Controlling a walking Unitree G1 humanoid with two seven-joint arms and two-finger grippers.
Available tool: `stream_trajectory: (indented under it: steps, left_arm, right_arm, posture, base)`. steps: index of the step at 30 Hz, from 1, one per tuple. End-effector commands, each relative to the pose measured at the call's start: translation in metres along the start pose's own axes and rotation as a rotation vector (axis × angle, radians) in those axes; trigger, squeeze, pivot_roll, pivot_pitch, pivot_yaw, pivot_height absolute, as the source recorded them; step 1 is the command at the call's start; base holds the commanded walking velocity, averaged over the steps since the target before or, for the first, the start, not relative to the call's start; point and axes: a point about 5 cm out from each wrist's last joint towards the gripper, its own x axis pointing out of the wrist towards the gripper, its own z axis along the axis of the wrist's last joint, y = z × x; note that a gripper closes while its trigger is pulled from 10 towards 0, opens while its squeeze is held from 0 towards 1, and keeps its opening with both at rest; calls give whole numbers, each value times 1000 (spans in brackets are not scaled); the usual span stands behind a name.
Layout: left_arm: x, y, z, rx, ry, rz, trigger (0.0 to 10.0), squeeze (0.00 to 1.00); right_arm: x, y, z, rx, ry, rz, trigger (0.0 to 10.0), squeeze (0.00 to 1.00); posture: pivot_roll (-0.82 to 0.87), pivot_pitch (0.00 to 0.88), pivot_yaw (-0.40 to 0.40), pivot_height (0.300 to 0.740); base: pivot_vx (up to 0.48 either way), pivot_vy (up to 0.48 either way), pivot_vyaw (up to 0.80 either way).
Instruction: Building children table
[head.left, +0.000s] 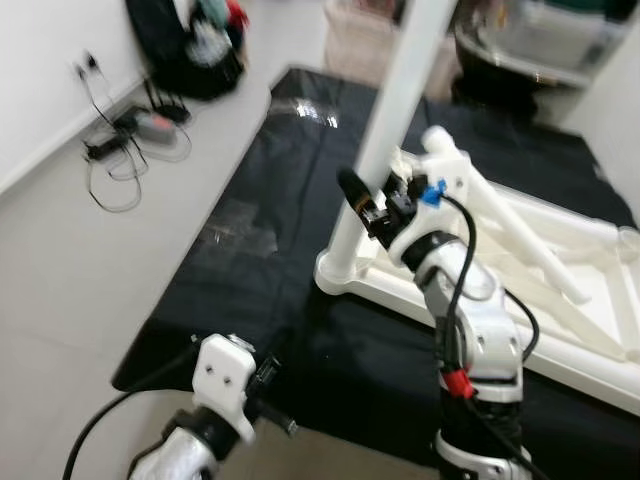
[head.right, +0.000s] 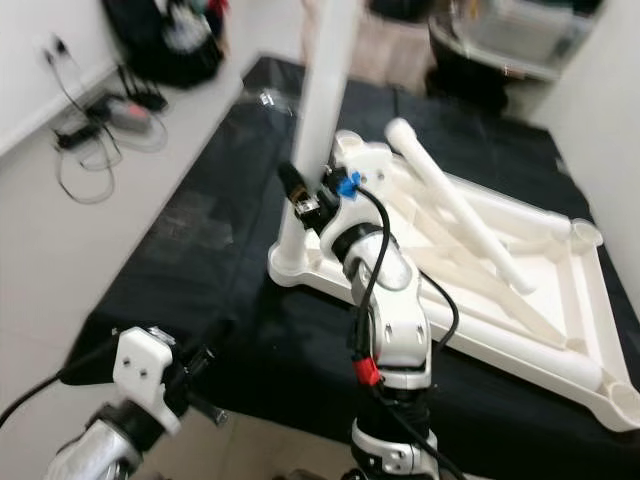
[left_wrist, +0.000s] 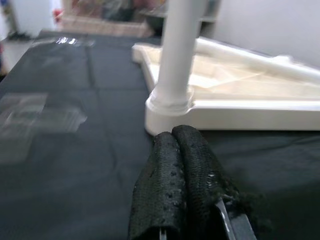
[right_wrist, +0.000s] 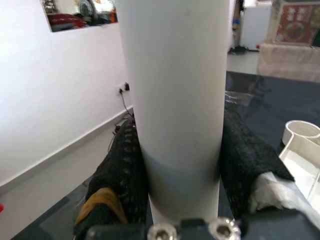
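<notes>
A white children's table top (head.right: 520, 352) lies upside down on a black mat (head.left: 260, 250). One white leg (head.left: 400, 115) stands upright in its near-left corner socket (left_wrist: 170, 100). My right gripper (head.left: 373, 195) is shut on that leg a little above the socket; in the right wrist view its black fingers (right_wrist: 122, 170) press on both sides of the leg (right_wrist: 175, 100). More white legs (head.right: 460, 205) lie loose across the underside. My left gripper (left_wrist: 173, 136) hovers low over the mat, short of the socket corner, shut with nothing held.
Cables and a power strip (head.left: 130, 140) lie on the light floor by the left wall. A black bag (head.left: 185, 45) stands further back. Boxes and a dark bin (head.left: 500, 60) crowd the far end of the mat.
</notes>
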Motion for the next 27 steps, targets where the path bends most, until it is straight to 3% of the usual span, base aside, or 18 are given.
stream_trajectory:
  steps: [1,3,4,5,6,8,9,10,13,14,16,21,22,27]
  left_arm:
    - [2,-2,-9,-35,22,-8,10000,0]
    - [5,3,-14,-28,31,-1,10000,0]
    - [5,3,-14,-28,31,-1,10000,0]
    - [6,4,-15,-19,34,6,10000,0]
    - [6,5,-15,-14,35,11,10000,0]
    - [6,5,-15,-14,35,11,10000,0]
    - [6,6,-15,-10,33,17,10000,0]
    - [4,6,-13,-8,27,20,10000,0]
    - [2,5,-12,-6,20,22,10000,0]
    - [-4,0,-6,-9,7,10,10000,0]
    - [-9,-4,1,-11,-6,2,10000,0]
    - [-12,-7,4,-12,-13,-1,10000,0]
    - [-16,-11,10,-15,-22,-5,10000,0]
    - [-29,-24,24,-30,-35,-17,10000,0]
  right_arm:
    - [4,-7,-33,28,154,-37,0,0]
    - [21,13,-28,36,125,80,0,0]
    - [21,13,-28,36,125,80,0,0]
    - [24,24,-27,21,127,172,2039,0]
    - [26,31,-26,10,131,233,2039,0]
    - [26,31,-26,10,131,233,2039,0]
    - [24,37,-23,15,123,281,10000,184]
    - [16,42,-18,18,111,371,10000,1000]
    - [5,49,-11,24,95,463,10000,1000]
    - [1,40,2,-42,35,617,10000,1000]
    - [4,29,11,-106,4,718,10000,1000]
    - [8,23,14,-129,3,760,10000,1000]
    - [14,16,20,-154,-3,808,10000,1000]
    - [25,7,40,-172,-18,937,10000,1000]
  posture:
    - [-58,0,-166,740]
    - [-42,0,-158,740]
    - [-42,0,-158,740]
    - [-29,0,-159,740]
    - [-29,0,-159,740]
    - [-29,0,-159,740]
    - [-18,0,-150,740]
    - [-14,0,-141,740]
    - [-13,0,-139,740]
    - [-3,56,-136,740]
    - [-5,99,-133,740]
    - [-6,123,-135,740]
    - [3,198,-139,740]
    - [22,250,-157,740]
  base:
    - [0,0,0]
    - [0,0,0]
    - [0,0,0]
    - [0,0,0]
    - [0,0,0]
    - [0,0,0]
    - [0,0,0]
    - [0,0,0]
    - [0,0,0]
    - [0,0,0]
    - [0,0,0]
    - [0,0,0]
    - [0,0,0]
    - [0,0,0]
